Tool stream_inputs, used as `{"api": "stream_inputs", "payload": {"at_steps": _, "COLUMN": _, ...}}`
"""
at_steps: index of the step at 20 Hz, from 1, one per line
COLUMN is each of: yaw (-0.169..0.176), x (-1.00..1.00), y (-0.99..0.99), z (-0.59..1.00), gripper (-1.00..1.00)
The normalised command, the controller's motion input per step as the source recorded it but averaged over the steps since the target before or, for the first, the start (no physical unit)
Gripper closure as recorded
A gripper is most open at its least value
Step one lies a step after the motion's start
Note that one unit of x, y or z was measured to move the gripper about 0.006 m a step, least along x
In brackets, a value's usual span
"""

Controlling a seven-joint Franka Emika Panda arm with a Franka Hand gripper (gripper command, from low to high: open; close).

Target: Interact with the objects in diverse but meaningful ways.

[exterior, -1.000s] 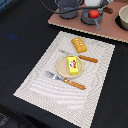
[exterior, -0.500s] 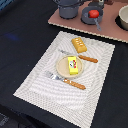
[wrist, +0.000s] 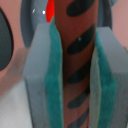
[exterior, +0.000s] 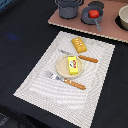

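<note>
Brown with dark stripes, the sausage (wrist: 75, 65) fills the wrist view, and we see the gripper (wrist: 75, 75) clenched on it, one teal pad (wrist: 54, 80) pressed to each side. A bit of red shows behind its far end, too blurred to name. None of that shows up in the exterior view: no arm, no gripper, no sausage.

What that view gives us instead is the layout. On the striped mat (exterior: 35, 87) the plate (exterior: 62, 67) sits about mid-mat with the yellow box (exterior: 73, 65) lying on it. The orange block (exterior: 78, 45) is near the mat's far edge, the knife (exterior: 80, 56) between block and plate, the fork (exterior: 65, 80) on the plate's near side. On the pinkish board (exterior: 107, 30) behind the mat we spot the grey pot (exterior: 68, 7) toward its left end and the tomato (exterior: 93, 13) beside it on a dark pan (exterior: 94, 18).
</note>
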Motion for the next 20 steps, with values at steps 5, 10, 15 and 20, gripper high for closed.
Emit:
{"api": "stream_inputs", "payload": {"at_steps": 5, "yaw": 0.048, "x": -0.01, "y": 0.46, "z": -0.29, "gripper": 1.00}}
{"api": "stream_inputs", "payload": {"at_steps": 10, "yaw": 0.039, "x": 0.00, "y": 0.39, "z": -0.31, "gripper": 1.00}}
{"api": "stream_inputs", "payload": {"at_steps": 15, "yaw": 0.015, "x": 0.10, "y": 0.37, "z": -0.22, "gripper": 1.00}}
{"api": "stream_inputs", "payload": {"at_steps": 20, "yaw": 0.000, "x": 0.38, "y": 0.34, "z": -0.04, "gripper": 1.00}}
